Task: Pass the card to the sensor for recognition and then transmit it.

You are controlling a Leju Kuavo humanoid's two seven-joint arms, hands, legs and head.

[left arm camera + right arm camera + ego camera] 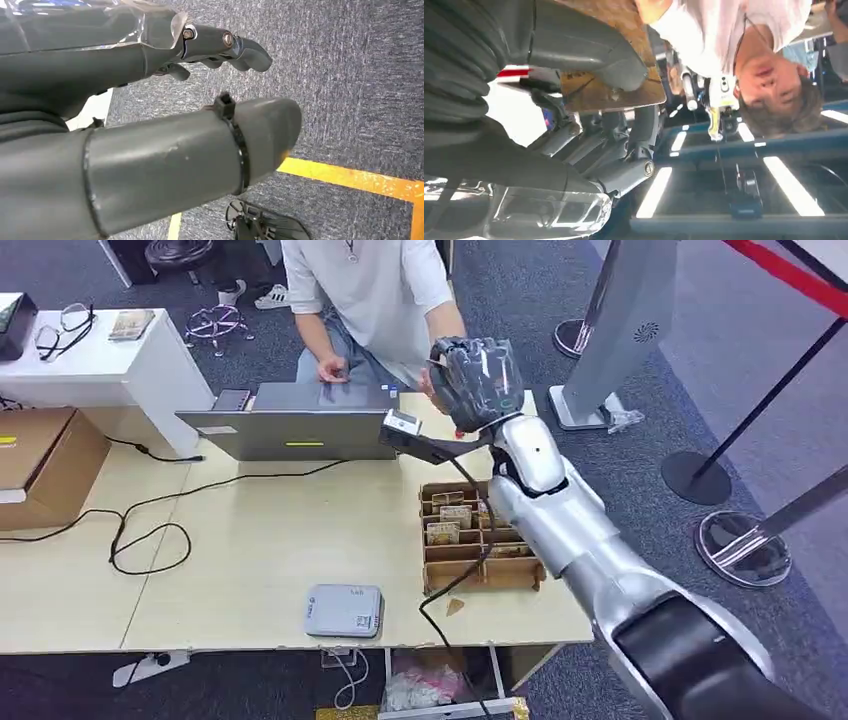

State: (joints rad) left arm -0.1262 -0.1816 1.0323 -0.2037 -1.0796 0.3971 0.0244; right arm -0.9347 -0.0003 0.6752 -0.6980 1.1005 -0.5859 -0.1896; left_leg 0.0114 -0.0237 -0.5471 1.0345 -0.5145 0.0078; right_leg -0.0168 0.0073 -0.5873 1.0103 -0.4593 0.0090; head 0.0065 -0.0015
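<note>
My right hand (478,380) is raised above the table's far edge, in front of a seated person (375,290). In the right wrist view its thumb (589,55) and fingers (624,135) pinch a brown card (624,92). The person's hand (428,378) reaches up to the card's far end (651,7); whether it grips the card I cannot tell. The grey sensor box (343,610) lies near the table's front edge, well below my right hand. My left hand (150,100) hangs over grey carpet with its fingers spread and holds nothing.
A wooden card rack (480,535) with several cards stands under my right forearm. A laptop (300,425), a black cable (150,535) and a cardboard box (45,465) lie on the wooden table (250,560). Barrier posts (700,475) stand to the right.
</note>
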